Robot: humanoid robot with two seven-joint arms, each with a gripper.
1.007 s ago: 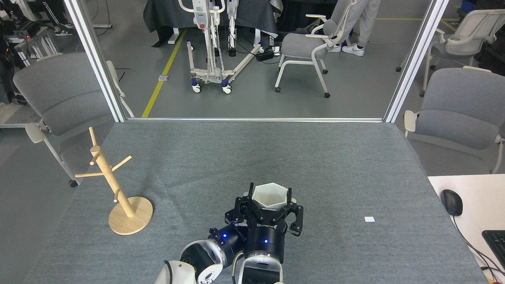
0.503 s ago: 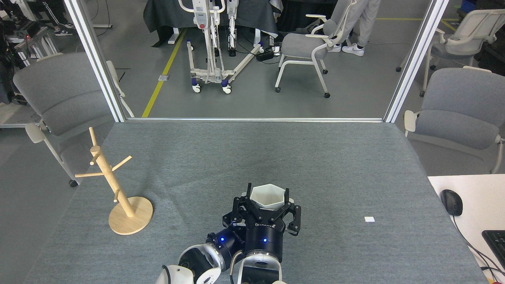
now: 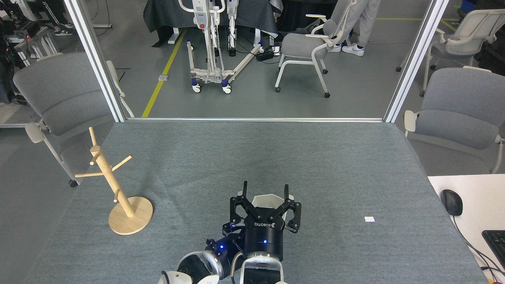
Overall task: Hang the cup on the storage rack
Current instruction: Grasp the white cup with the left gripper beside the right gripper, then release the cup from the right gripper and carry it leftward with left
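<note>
White cup (image 3: 270, 200) near the middle of the desk's near edge, seen against the grey felt desk (image 3: 323, 165), mostly hidden behind one hand (image 3: 265, 193). Not yet hung; unclear whether lifted. Wooden rack (image 3: 114, 185) by the left edge, well apart from the cup, every peg bare. Still left: carry across to the left, handle threaded over a peg. Unclear which arm, left or right, carries this hand, both wrists bunched together at the bottom of the view. Fingers spread wide, straddling the cup on either side, apparently not clamped on it. Hand pointing away toward the far edge, palm behind the cup. Second hand mostly hidden, holding the cup.
</note>
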